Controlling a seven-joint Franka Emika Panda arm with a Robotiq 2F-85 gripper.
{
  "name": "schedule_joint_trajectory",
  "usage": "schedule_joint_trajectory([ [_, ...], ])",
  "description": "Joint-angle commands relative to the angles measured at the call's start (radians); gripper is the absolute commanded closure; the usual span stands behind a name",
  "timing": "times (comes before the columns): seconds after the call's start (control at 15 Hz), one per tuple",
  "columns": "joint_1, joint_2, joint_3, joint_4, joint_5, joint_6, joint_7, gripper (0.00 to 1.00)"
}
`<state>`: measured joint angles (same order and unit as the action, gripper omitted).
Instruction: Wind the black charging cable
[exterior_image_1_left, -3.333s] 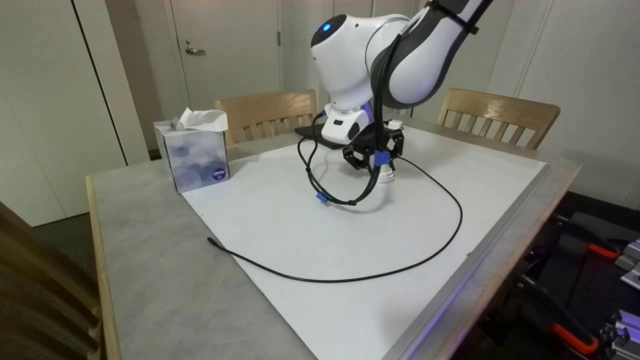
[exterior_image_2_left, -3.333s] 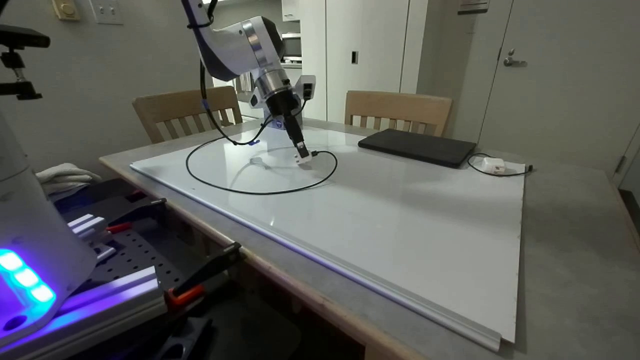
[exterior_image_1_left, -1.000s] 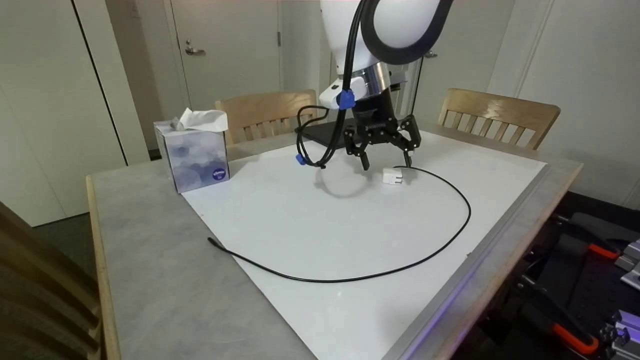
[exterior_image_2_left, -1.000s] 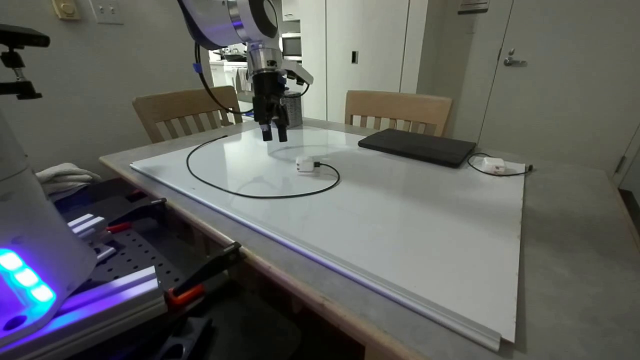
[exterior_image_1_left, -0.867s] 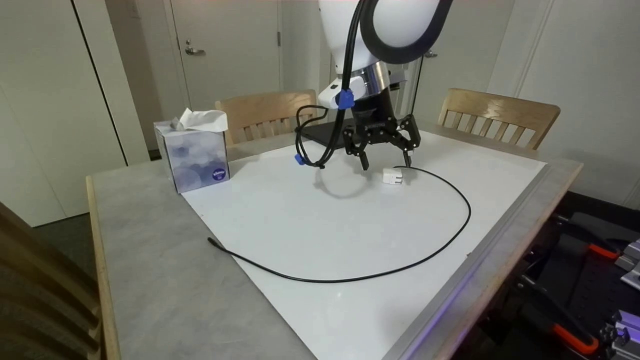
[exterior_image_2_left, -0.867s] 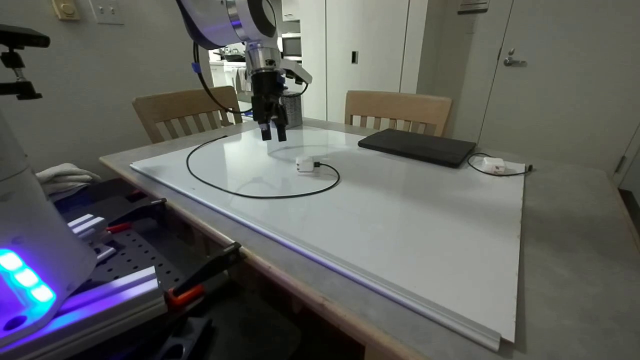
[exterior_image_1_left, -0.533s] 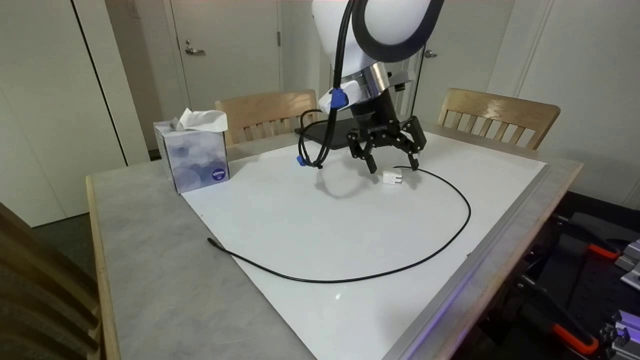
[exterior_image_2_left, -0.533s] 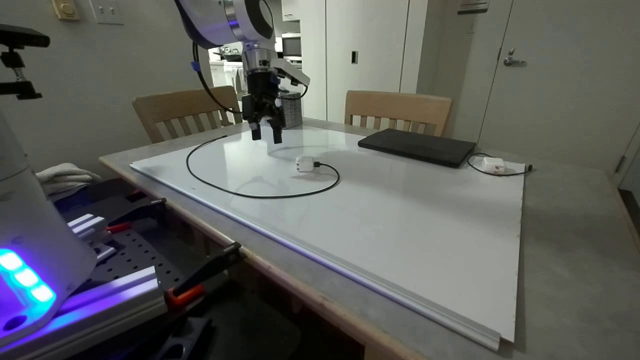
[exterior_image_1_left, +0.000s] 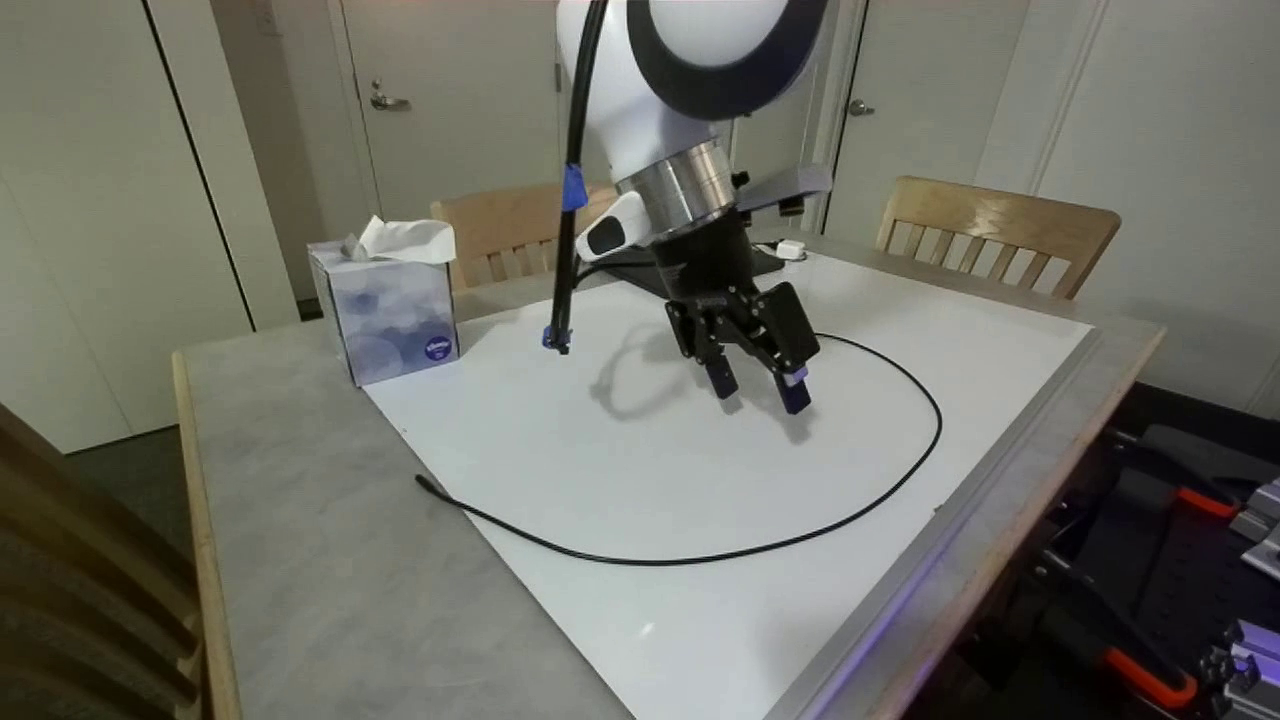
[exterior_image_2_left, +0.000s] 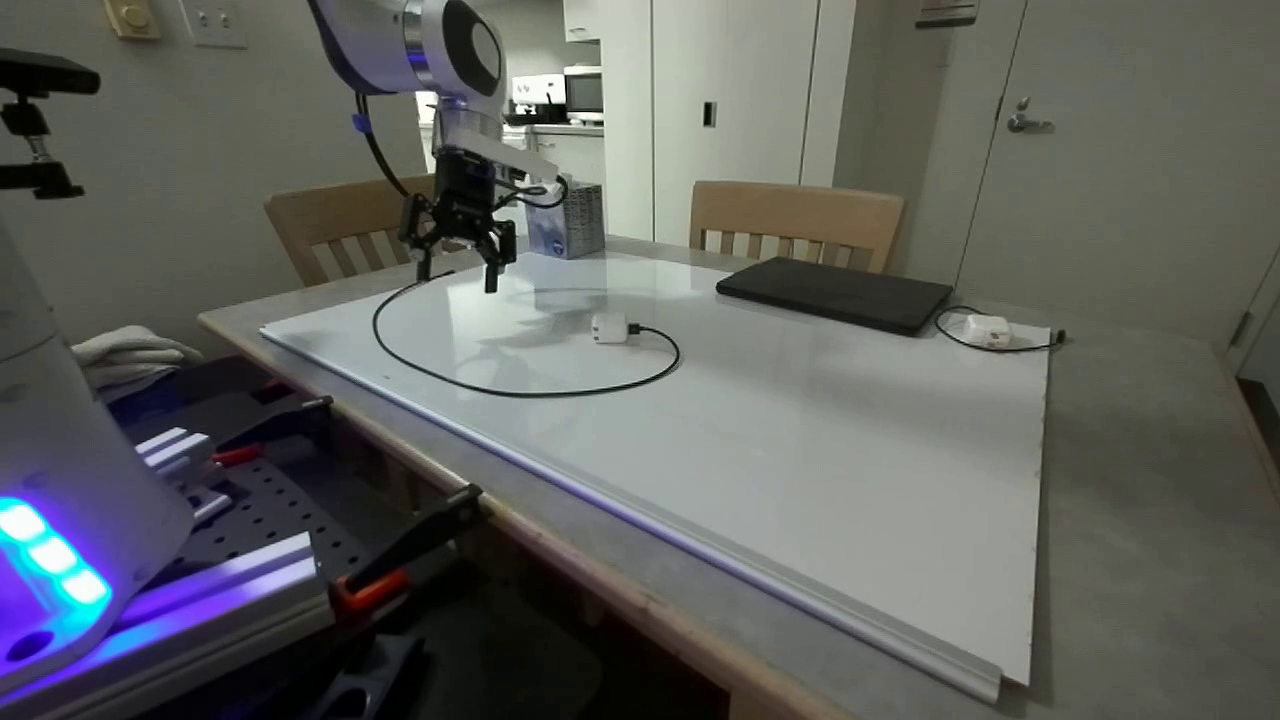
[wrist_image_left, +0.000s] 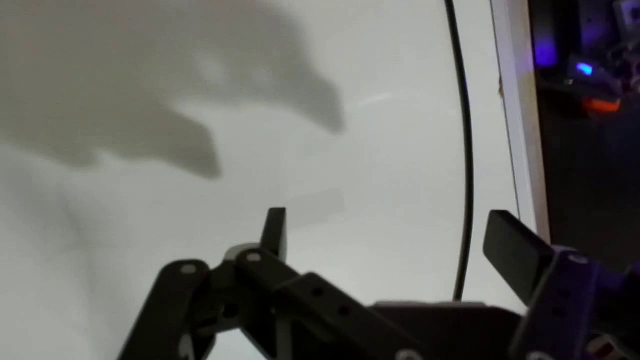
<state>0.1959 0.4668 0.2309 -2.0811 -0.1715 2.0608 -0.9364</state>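
Whiteboard (exterior_image_2_left: 800, 450), glossy and flat on a grey table (exterior_image_1_left: 320, 560) with pale wooden edging; wooden chairs (exterior_image_2_left: 797, 208), light walls (exterior_image_2_left: 270, 110) and doors (exterior_image_2_left: 1120, 200) stand beyond in both exterior views. A tissue box (exterior_image_1_left: 395, 315) stands at one corner of the board, and a flat black pad (exterior_image_2_left: 835, 293) lies along its far edge. The black charging cable (wrist_image_left: 468, 150) rests on the board in a broad arc. In an exterior view it leaves the white plug (exterior_image_2_left: 609, 328) rightward, bends back, and its long axis runs leftward; the free tip (exterior_image_1_left: 425, 485) points outward, past the board's edge and over the table. My gripper (exterior_image_1_left: 758, 388) tilts above the board, jaws spread wide.
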Motion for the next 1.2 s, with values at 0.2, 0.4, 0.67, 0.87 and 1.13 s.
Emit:
schedule_joint_trajectory([
  [0.2, 0.006, 0.009, 0.037, -0.005, 0.007, 0.072, 0.091, 0.00],
  [0.4, 0.028, 0.005, 0.026, -0.003, -0.009, 0.078, 0.167, 0.00],
  [0.67, 0.068, 0.003, 0.023, -0.012, -0.028, 0.188, 0.378, 0.00],
  [0.87, 0.094, 0.009, 0.020, -0.009, -0.075, 0.276, 0.519, 0.00],
  [1.13, 0.110, 0.022, 0.004, -0.008, -0.097, 0.463, 0.678, 0.00],
])
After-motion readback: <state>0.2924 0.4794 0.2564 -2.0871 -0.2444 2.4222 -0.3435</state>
